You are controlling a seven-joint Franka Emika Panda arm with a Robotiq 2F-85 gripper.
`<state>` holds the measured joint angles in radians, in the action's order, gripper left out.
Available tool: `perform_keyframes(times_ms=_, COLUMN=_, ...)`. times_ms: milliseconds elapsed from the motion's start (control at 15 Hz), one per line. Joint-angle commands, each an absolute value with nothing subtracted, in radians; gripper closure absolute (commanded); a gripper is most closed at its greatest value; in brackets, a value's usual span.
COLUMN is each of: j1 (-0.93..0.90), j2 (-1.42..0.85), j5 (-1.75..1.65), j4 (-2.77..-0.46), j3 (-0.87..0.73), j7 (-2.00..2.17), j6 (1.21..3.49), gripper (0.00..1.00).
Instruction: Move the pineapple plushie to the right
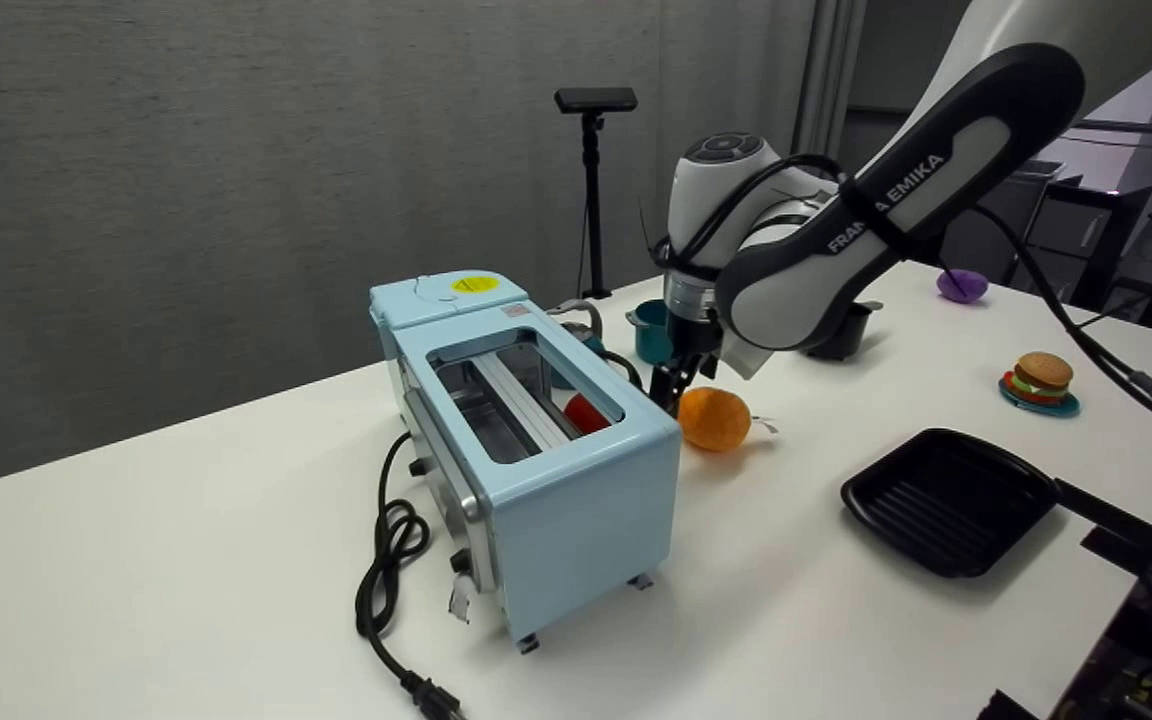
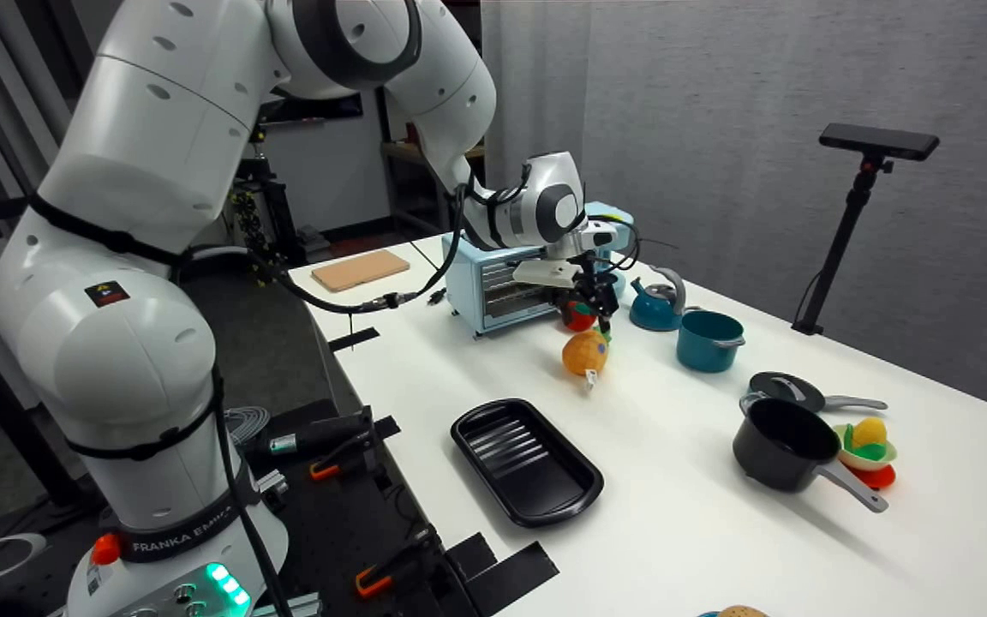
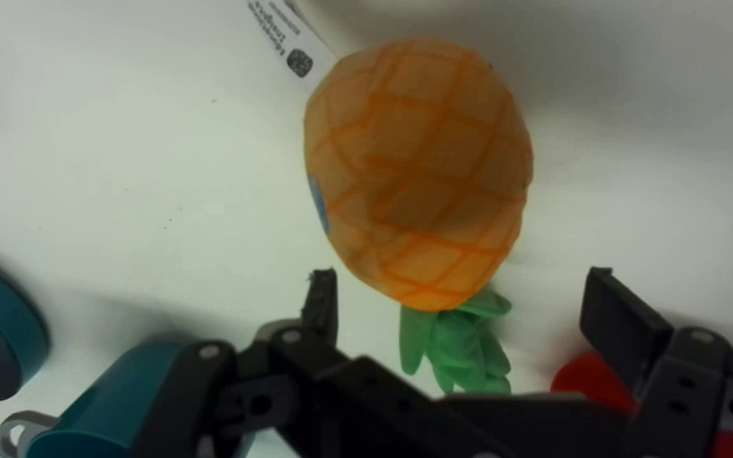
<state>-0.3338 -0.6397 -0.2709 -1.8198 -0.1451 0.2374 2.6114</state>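
Note:
The pineapple plushie is orange-yellow with green leaves and a white tag. It lies on the white table in both exterior views (image 1: 714,419) (image 2: 585,353), beside the light-blue toaster (image 1: 586,545). In the wrist view the plushie (image 3: 420,172) fills the upper middle, its leaves pointing down toward the gripper's palm. My gripper (image 3: 462,273) is open, with a finger on each side of the leaf end and gaps between fingers and toy. In both exterior views the gripper (image 1: 674,385) (image 2: 598,300) is low at the toy's leaf end, close to the toaster. The leaves are hidden in an exterior view.
A red object (image 2: 577,317) (image 3: 592,378) is close to one finger, near the toaster. A teal pot (image 2: 708,341) and teal kettle (image 2: 656,308) stand nearby. A black grill pan (image 1: 951,500), dark saucepan (image 2: 785,446) and burger toy (image 1: 1043,375) lie farther off.

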Motion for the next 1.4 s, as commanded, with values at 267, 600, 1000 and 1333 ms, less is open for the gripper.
perform_keyframes(times_ms=267, j1=-0.354, j2=-0.633, j5=-0.355, j4=-1.824, j3=-0.165, j7=0.32, j6=2.508, gripper=0.0)
perform_keyframes(times_ms=600, j1=-0.348, j2=-0.643, j5=-0.388, j4=-1.83, j3=-0.162, j7=0.336, j6=2.507, gripper=0.35)
perform_keyframes(times_ms=1000, j1=-0.333, j2=-0.635, j5=-0.375, j4=-1.845, j3=-0.153, j7=0.348, j6=2.542, gripper=0.8)
perform_keyframes(times_ms=1333, j1=-0.315, j2=-0.6, j5=-0.335, j4=-1.86, j3=-0.175, j7=0.457, j6=2.6, gripper=0.95)
